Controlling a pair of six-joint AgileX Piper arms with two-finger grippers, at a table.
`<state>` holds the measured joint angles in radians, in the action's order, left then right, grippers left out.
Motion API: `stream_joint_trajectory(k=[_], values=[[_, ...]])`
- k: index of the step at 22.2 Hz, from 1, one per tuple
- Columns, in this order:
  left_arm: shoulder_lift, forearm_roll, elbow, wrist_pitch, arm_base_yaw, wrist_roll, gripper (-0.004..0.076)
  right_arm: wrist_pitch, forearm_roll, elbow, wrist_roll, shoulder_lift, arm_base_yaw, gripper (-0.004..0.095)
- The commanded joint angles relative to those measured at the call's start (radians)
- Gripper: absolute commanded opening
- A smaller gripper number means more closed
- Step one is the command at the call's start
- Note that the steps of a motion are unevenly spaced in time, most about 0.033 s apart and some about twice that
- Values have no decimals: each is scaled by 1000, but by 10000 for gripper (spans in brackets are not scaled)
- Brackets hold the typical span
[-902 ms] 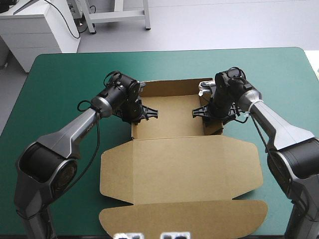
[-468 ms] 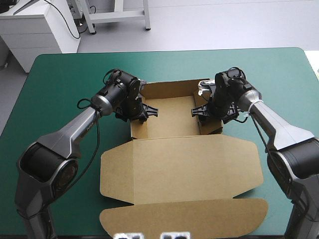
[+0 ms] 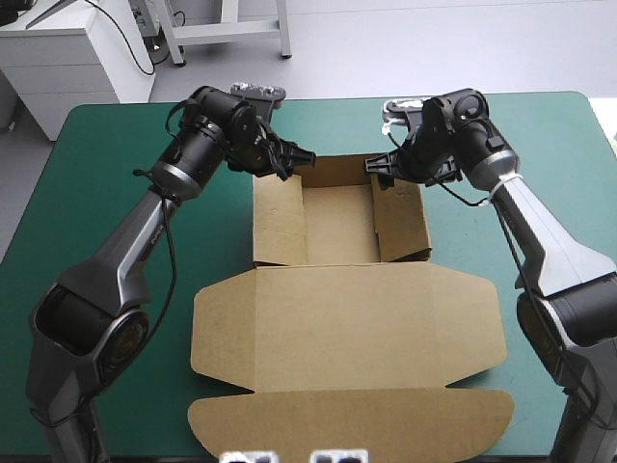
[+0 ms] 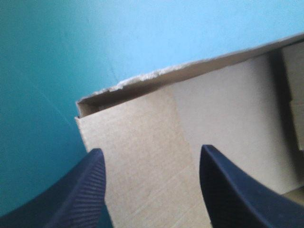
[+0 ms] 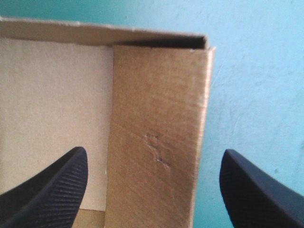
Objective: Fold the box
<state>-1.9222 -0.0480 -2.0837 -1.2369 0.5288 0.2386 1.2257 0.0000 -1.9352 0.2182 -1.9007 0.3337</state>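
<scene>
You have the box point(image 3: 337, 275) lying in the middle of the teal-green table point(image 3: 106, 154). Its far half stands as an open tray point(image 3: 337, 227) with the walls raised, and its lid point(image 3: 347, 333) lies flat toward the near edge.

Your left gripper point(image 3: 299, 162) sits at the tray's far-left corner, fingers parted and grasping nothing. In its wrist view the left wall's inner panel lies between the fingers, with the corner just ahead.

Your right gripper point(image 3: 381, 172) sits at the far-right corner, fingers spread wide and likewise released. The right wall's folded-in panel runs between them, with bare table beside the outer finger. That panel carries a small dent point(image 5: 156, 151).

You cannot tell from these views whether either gripper touches the board.
</scene>
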Motion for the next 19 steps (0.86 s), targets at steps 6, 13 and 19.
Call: stream_joint_trajectory(k=[6, 13, 19], values=[[238, -30, -91, -49, 3, -91, -2, 26, -26, -49, -6, 139, -3, 716], [442, -26, 66, -42, 5, -88, -8, -1, -87, 204, -25, 295, 0, 716], [802, -25, 538, 97, 5, -116, -8, -158, -44, 383, -25, 320, 0, 716]])
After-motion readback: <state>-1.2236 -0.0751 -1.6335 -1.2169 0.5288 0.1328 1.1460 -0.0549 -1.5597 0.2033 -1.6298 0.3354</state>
